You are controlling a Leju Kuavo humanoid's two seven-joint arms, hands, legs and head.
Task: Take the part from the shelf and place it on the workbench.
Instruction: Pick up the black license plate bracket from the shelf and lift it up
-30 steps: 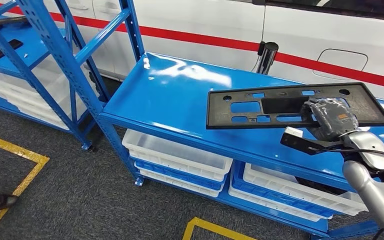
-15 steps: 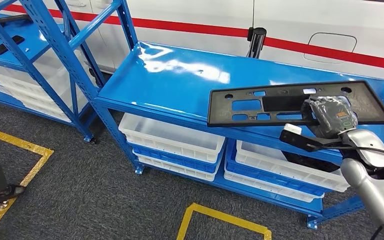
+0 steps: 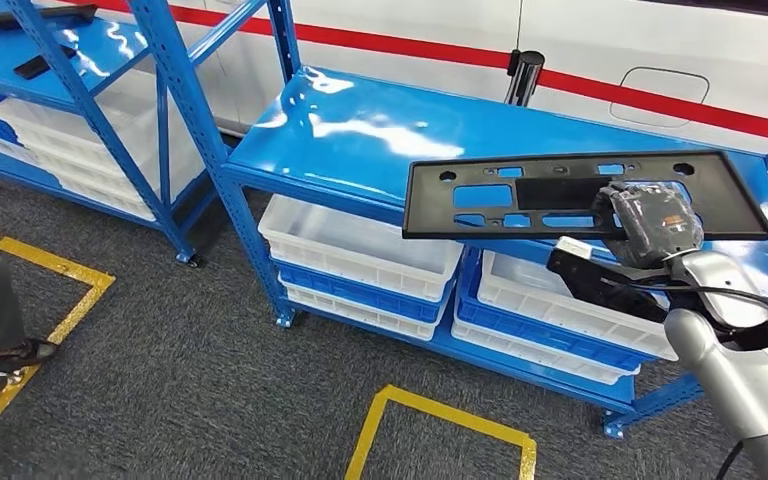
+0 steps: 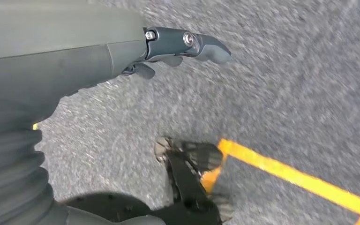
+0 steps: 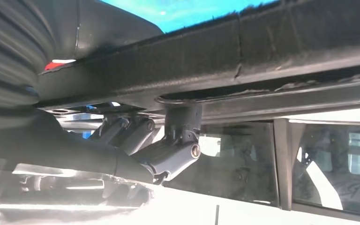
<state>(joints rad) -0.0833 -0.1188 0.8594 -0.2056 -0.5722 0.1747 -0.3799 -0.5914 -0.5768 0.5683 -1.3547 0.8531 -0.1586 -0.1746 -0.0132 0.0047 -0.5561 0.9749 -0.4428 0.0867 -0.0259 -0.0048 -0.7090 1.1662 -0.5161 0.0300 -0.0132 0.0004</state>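
Part (image 3: 520,195) is a long flat black plastic panel with rectangular cutouts and small holes, and it's up in the air, held roughly level over the front edge of the blue shelf (image 3: 360,130). The right hand (image 3: 650,222) has it clamped near its right half, wrapped around the panel's near edge; in the right wrist view you can see grey fingers (image 5: 180,145) pressed up against the black underside of the part (image 5: 262,56). The silver right arm (image 3: 750,380) comes up from the lower right corner. Left hand (image 4: 178,49) just hangs over grey carpet with its fingers loose and nothing in it, next to a yellow floor line (image 4: 290,176). Under the shelf's shiny top deck sit white bins (image 3: 360,255) stacked on the lower level. Behind it there's a white car (image 3: 660,60) with a red barrier belt in front of it, and another blue rack (image 3: 50,60) stands off to the left.
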